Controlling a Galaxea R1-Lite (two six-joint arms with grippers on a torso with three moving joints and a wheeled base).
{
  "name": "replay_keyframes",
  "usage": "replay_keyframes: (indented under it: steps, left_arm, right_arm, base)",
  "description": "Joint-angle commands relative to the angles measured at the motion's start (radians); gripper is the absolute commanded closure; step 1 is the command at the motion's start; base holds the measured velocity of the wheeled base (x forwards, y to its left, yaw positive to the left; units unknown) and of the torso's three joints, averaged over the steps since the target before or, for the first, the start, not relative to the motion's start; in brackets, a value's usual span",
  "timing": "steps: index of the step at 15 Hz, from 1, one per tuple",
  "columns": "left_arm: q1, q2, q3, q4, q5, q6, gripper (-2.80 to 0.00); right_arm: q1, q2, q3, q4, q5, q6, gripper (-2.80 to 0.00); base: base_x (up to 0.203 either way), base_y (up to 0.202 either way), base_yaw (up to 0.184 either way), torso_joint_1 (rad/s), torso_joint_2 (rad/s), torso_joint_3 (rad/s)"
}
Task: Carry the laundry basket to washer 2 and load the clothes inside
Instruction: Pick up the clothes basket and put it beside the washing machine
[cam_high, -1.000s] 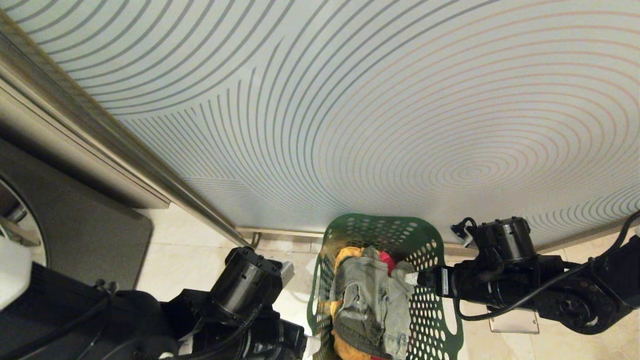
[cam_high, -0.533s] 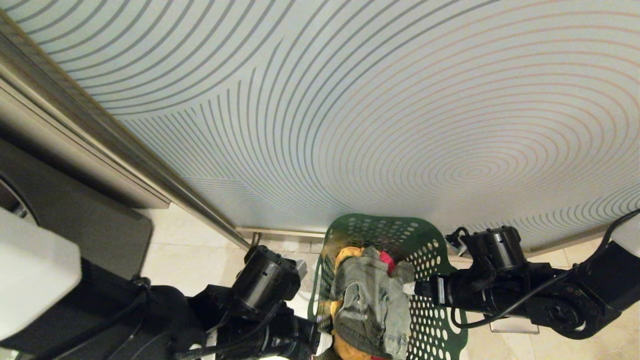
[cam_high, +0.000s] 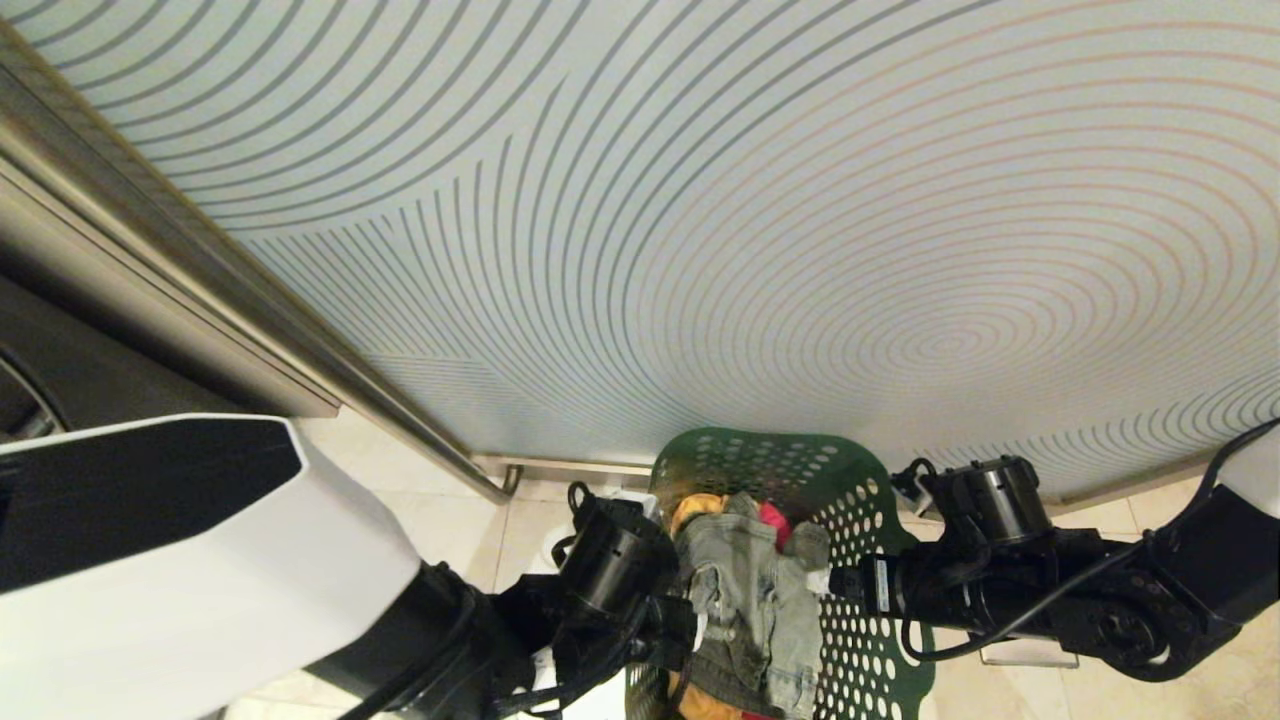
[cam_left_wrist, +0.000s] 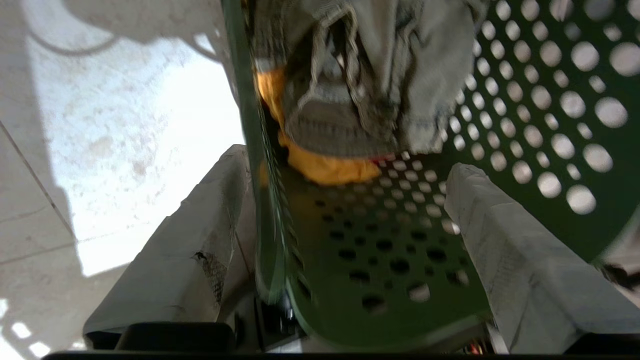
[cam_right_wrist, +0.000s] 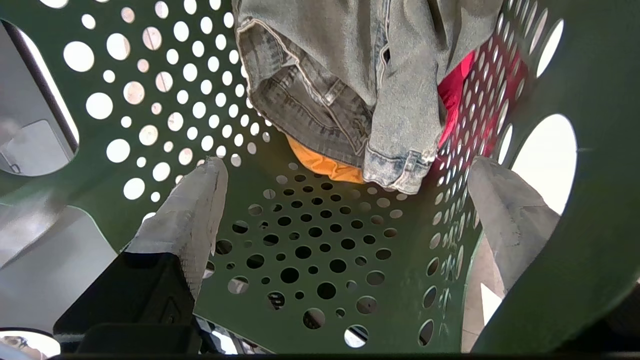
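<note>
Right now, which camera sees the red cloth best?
The right wrist view: there the red cloth shows broadly beside the grey denim, pressed against the laundry basket wall. The head view catches only a small red patch behind the denim. The left wrist view shows at most a thin sliver.

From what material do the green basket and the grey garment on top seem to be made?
The laundry basket looks like moulded plastic: dark green, smooth, slightly glossy, with round holes punched all over. The grey garment looks like faded denim: woven texture, stitched seams, and a frayed pale hem. The fibre itself I cannot tell from the pictures.
</note>
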Motion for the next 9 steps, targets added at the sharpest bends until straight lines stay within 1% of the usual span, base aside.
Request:
replay_keyframes:
  steps: [1, 2, 3, 5, 6, 9]
  left_arm:
    - [-0.004, 0.080, -0.040, -0.026, 0.023, -0.012, -2.80]
    - [-0.004, 0.084, -0.049, -0.028, 0.019, -0.018, -2.80]
    - [-0.003, 0.083, -0.049, -0.026, -0.001, -0.022, -2.80]
    - [-0.003, 0.069, -0.054, -0.018, -0.086, -0.038, -2.80]
    - [-0.004, 0.069, -0.059, -0.006, -0.102, -0.044, -2.80]
    - [-0.006, 0.107, -0.077, -0.004, -0.105, -0.059, -2.80]
  right_arm:
    - [0.000, 0.002, 0.008, -0.003, 0.001, 0.001, -2.80]
    - [0.000, 0.002, 0.011, -0.003, 0.001, 0.001, -2.80]
    - [0.000, 0.001, 0.014, -0.003, 0.000, 0.001, -2.80]
    - [0.000, -0.001, 0.017, -0.003, -0.009, 0.000, -2.80]
    - [0.000, -0.001, 0.017, -0.005, -0.011, 0.000, -2.80]
    - [0.002, 0.010, 0.017, -0.005, -0.009, 0.003, -2.80]
  base:
    - [0.000, 0.000, 0.000, 0.000, 0.00, 0.000]
    - [0.000, 0.000, 0.000, 0.000, 0.00, 0.000]
    - [0.000, 0.000, 0.000, 0.000, 0.00, 0.000]
    - [0.000, 0.000, 0.000, 0.000, 0.00, 0.000]
    - [0.000, 0.000, 0.000, 0.000, 0.00, 0.000]
    - [0.000, 0.000, 0.000, 0.000, 0.00, 0.000]
